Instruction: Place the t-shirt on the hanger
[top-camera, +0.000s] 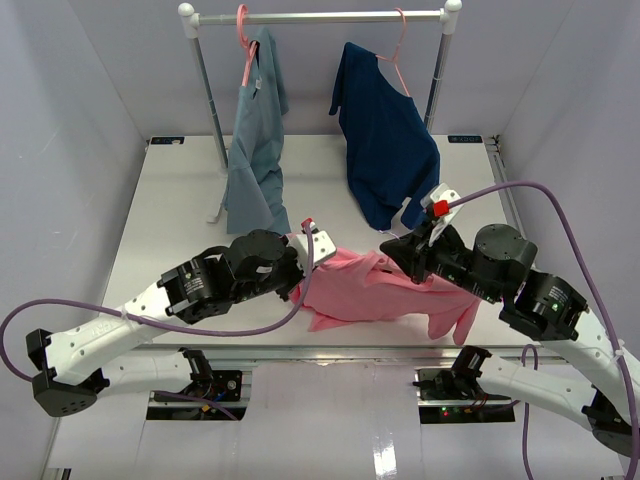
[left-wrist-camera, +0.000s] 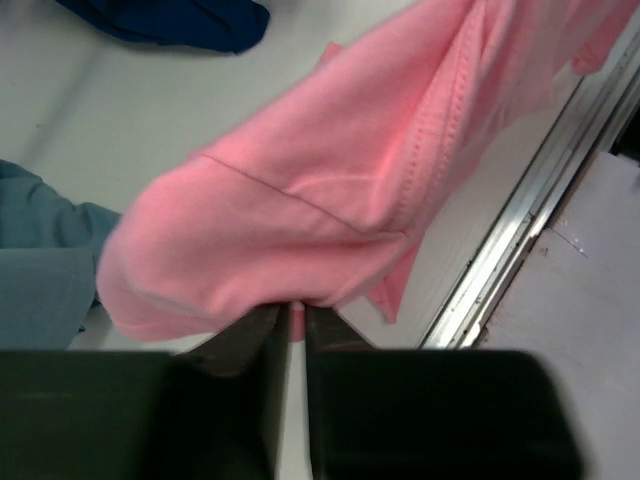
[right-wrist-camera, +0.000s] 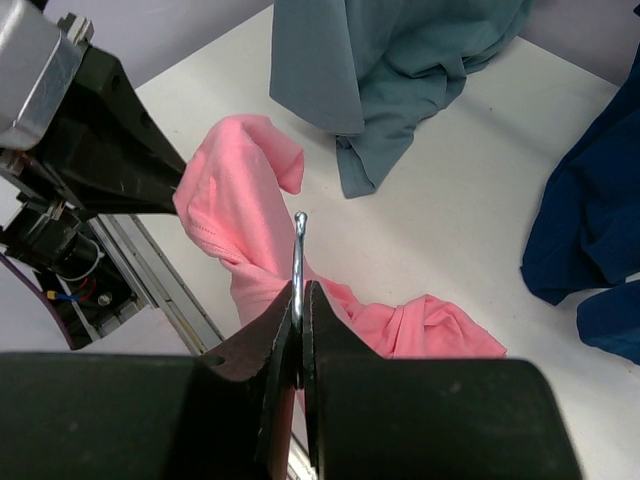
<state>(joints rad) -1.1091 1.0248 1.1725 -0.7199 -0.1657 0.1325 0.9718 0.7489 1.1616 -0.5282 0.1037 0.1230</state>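
The salmon-pink t-shirt (top-camera: 365, 290) hangs bunched between my two grippers above the table's front edge. My left gripper (top-camera: 311, 240) is shut on a fold at the shirt's left end; the left wrist view shows its jaws (left-wrist-camera: 293, 312) pinching the pink cloth (left-wrist-camera: 330, 180). My right gripper (top-camera: 402, 247) is shut on the hanger's thin metal hook (right-wrist-camera: 299, 240), which sticks up from between its jaws (right-wrist-camera: 300, 292). The pink cloth (right-wrist-camera: 240, 190) drapes behind the hook. The hanger's pink body is hidden inside the shirt.
A clothes rack (top-camera: 320, 17) stands at the back with a grey-blue shirt (top-camera: 252, 150) and a navy shirt (top-camera: 385, 150) on pink hangers, their hems reaching the table. The metal strip at the table's front edge (left-wrist-camera: 520, 230) runs just below the pink shirt.
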